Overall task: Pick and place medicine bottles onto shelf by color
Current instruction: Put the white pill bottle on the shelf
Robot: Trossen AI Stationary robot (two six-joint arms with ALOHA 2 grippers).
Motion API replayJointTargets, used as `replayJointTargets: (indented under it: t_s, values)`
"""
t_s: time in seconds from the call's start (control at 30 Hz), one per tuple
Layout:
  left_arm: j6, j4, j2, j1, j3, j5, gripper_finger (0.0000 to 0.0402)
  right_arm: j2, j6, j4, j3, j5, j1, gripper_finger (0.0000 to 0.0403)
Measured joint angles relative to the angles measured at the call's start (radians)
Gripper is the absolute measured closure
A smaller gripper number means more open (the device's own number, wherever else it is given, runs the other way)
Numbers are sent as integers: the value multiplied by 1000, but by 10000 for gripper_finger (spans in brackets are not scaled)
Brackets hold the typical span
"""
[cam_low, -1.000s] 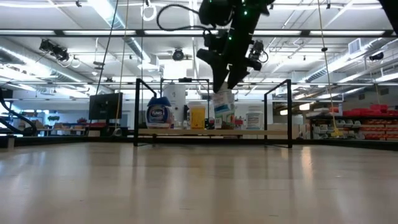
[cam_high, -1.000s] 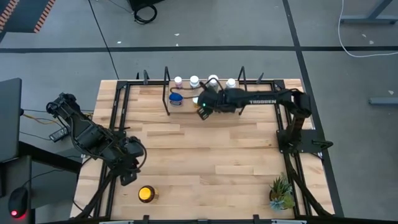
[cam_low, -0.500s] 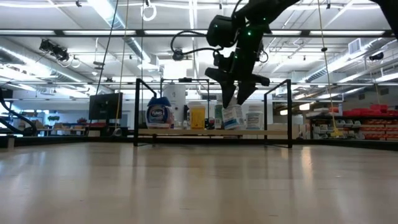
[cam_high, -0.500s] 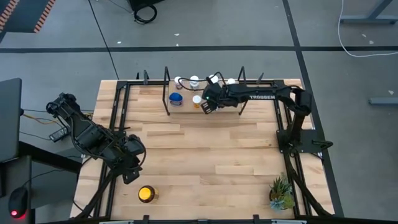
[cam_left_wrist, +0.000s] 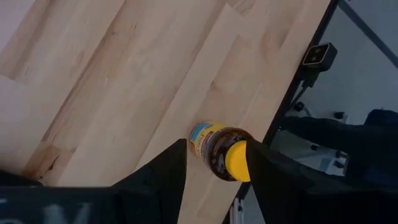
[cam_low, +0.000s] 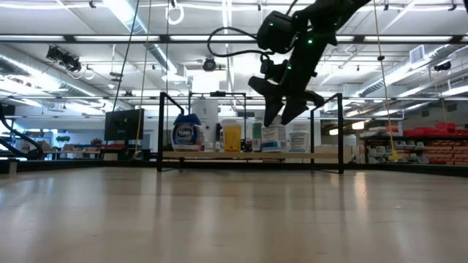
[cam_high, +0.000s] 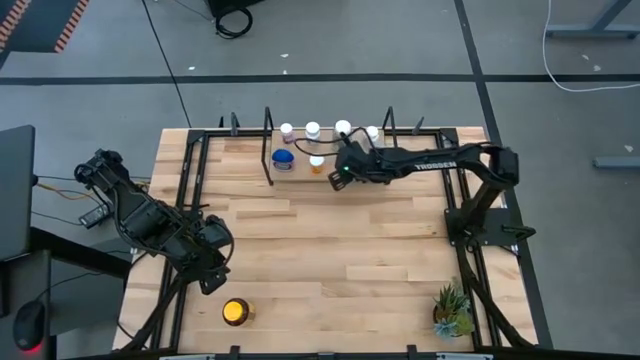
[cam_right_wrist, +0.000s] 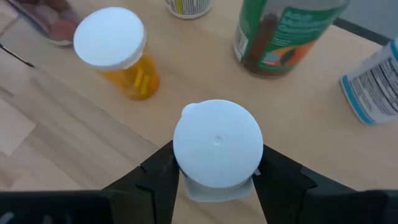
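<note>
On your left, the left gripper (cam_high: 207, 268) hangs over the near-left part of the table (cam_high: 330, 250), its fingers parted and holding nothing. The amber bottle with the yellow lid (cam_left_wrist: 222, 152) lies just ahead of those fingertips in the left wrist view, apart from them, right by the table's edge; from above you see its lid (cam_high: 236, 312) near the front edge, nearer this arm than the other.

Moving right, the shelf (cam_high: 300, 180) sits at the far edge, with the blue-lidded bottle (cam_high: 283, 159), a small orange bottle (cam_high: 317, 161) and a row of white caps (cam_high: 313, 129) already on it.

The right gripper (cam_high: 342, 173) is over the shelf, jaws closed on a white-capped bottle (cam_right_wrist: 217, 147). That bottle stands upright, its long axis vertical, cap toward the wrist, and the board (cam_right_wrist: 186, 74) lies straight below it, beside the orange bottle. Whether its base touches the board you cannot tell.

Against a second ago, the right gripper has shifted slightly rightward and come lower, carrying the bottle down toward the board. The left arm has not moved.
</note>
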Motion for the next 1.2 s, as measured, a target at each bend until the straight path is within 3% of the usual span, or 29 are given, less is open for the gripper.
replayJointTargets:
  t_s: [0.33,0.83,1.2]
  values:
    - [-26,0,0,0,0,0,230,-155,-17,121,-184,6,-15,216]
    - [-27,2,0,0,0,-3,230,-166,-211,184,-177,-41,-20,215]
    - [-52,5,0,0,0,-3,230,-166,-252,186,-177,-51,-35,214]
